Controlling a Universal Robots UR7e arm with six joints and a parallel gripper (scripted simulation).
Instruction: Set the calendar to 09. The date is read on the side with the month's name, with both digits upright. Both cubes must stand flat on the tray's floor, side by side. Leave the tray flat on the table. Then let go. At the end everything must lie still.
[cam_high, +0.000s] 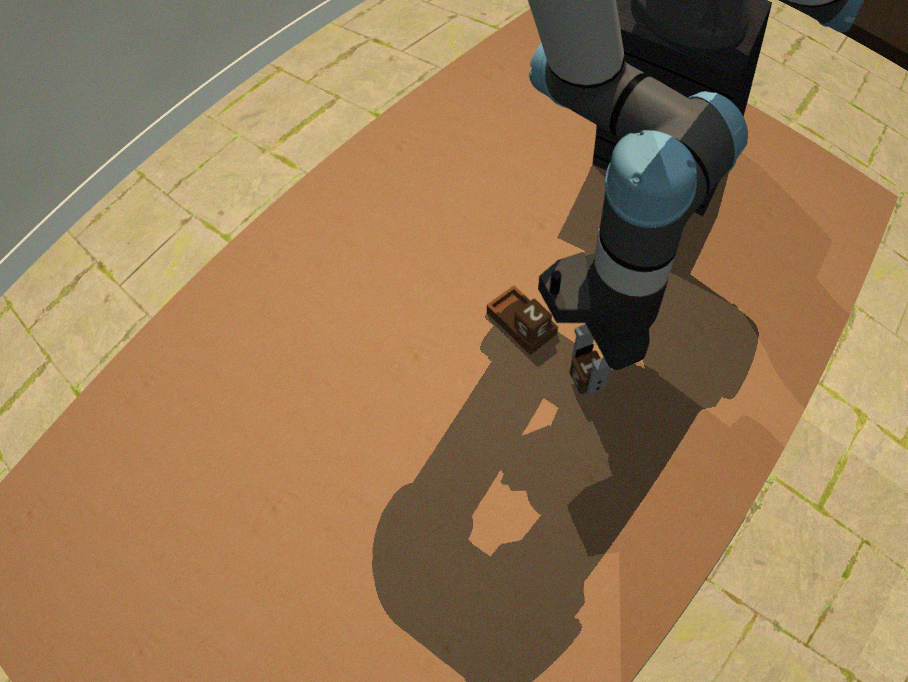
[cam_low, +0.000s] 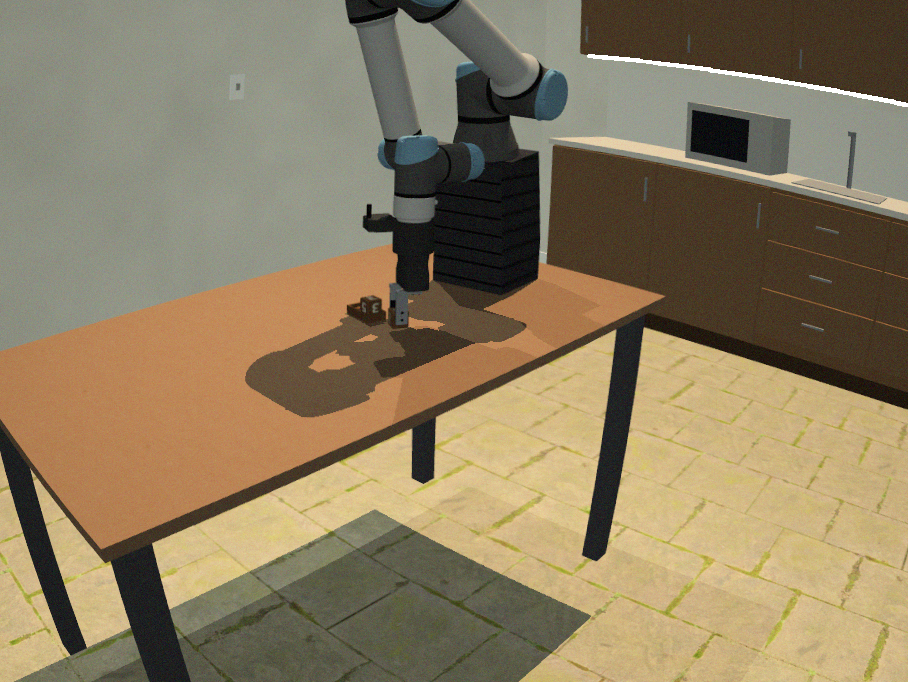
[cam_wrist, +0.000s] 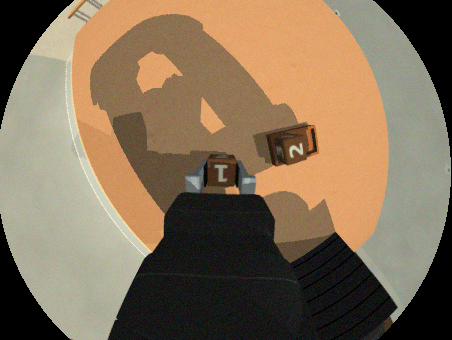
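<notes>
Gripper (cam_high: 589, 364) clamped on a cube (cam_high: 585, 362), a "1" on its top face. Fingers seen on both side faces in wrist view, gripping firm, not slack. Cube looks just off the table (cam_low: 183, 381) or barely touching; can't tell for sure from exterior view, too small there. Arm rising near-vertical over it.

Tray (cam_high: 503, 303) just beside, up-left of the held cube in top view, right of and slightly beyond the claw in wrist view. Second cube (cam_high: 535, 321) seated in the tray end nearer the gripper, "2" on top, another digit on its side face, prob. a 3 per exterior view but blurred. Far half of tray open, no cube there.

Key relation: tray's long axis runs diagonally away from the gripper, w/ the occupied slot between claw and free slot. So held cube can't slide straight in; needs lifting over or round the seated cube to reach the far pocket, approx. along that same axis.

Task status, as judged: early. Neither cube showing 0 or 9 anywhere legible. Month-name side not identifiable at this res. Likely both cubes need re-orienting, poss. via regrasps, before seating.

Risk: nudging the tray or the seated cube on the way past, since all three sit close. Also cube twisting between the pads if gripped off-centre.
</notes>
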